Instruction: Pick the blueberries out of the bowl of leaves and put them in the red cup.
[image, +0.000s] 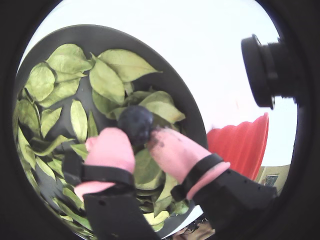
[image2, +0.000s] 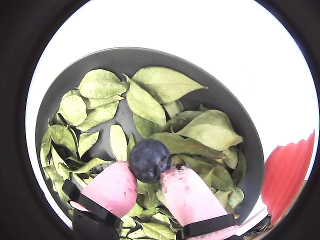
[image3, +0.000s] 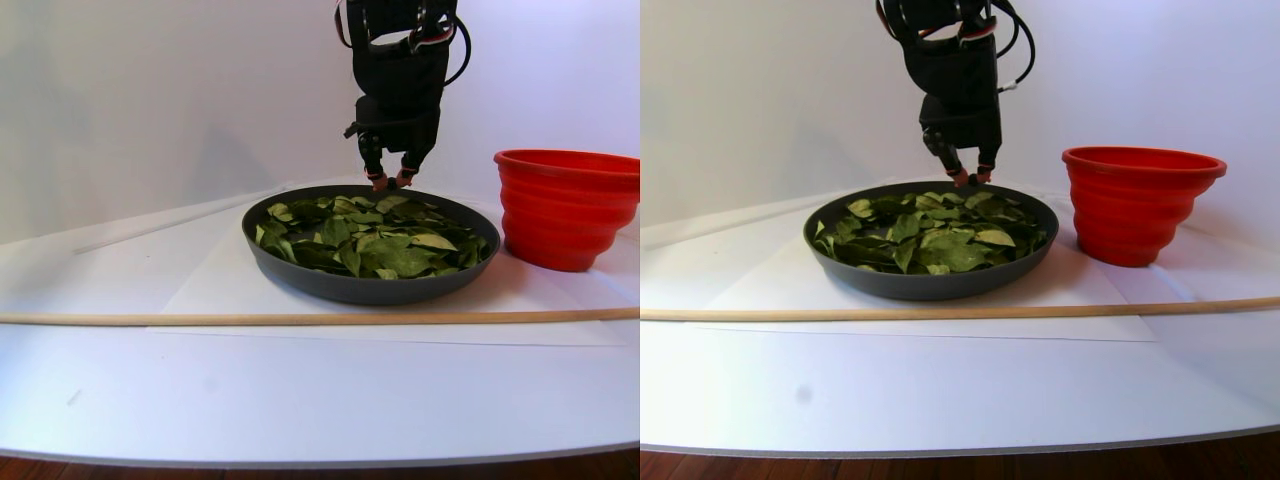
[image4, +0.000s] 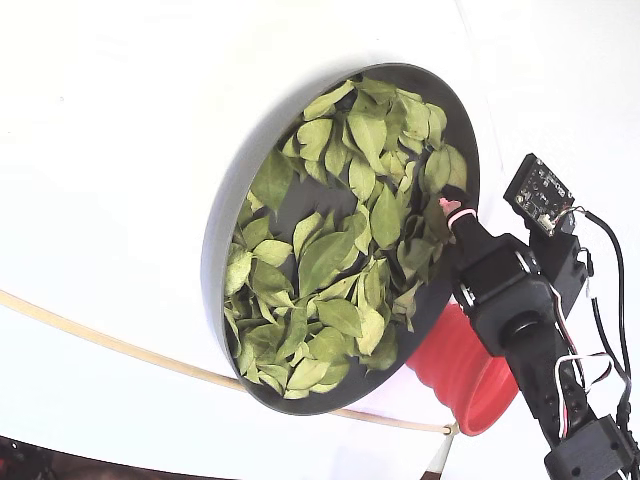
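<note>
Above the far edge of the bowl (image3: 370, 285), the end effector (image: 141, 142) is pinching a single dark blueberry (image: 135, 123) between its two pink fingertips (image: 111, 149), and both wrist views are showing the berry (image2: 149, 159) sitting squeezed at the very tips, clear of the leaves (image2: 165, 82) below. The leaves (image4: 330, 255) are covering most of the bowl's grey bottom, green and yellow-green, some curled, and no other berry is showing among them in any view. In the stereo pair view the black arm (image3: 400, 70) is reaching down from above, with the pink tips hanging just over the bowl's rear rim, and whether they are touching the leaves cannot be told from there. The red cup (image3: 565, 205) is standing upright on the white tabletop (image3: 300, 390) just to the right of the bowl in that view, close beside it, its ribbed sides and flared rim plain to see; in a wrist view it (image: 242, 142) is showing past the bowl's rim at the right. A thin wooden rod (image3: 300, 318) is lying across the tabletop in front of the bowl.
</note>
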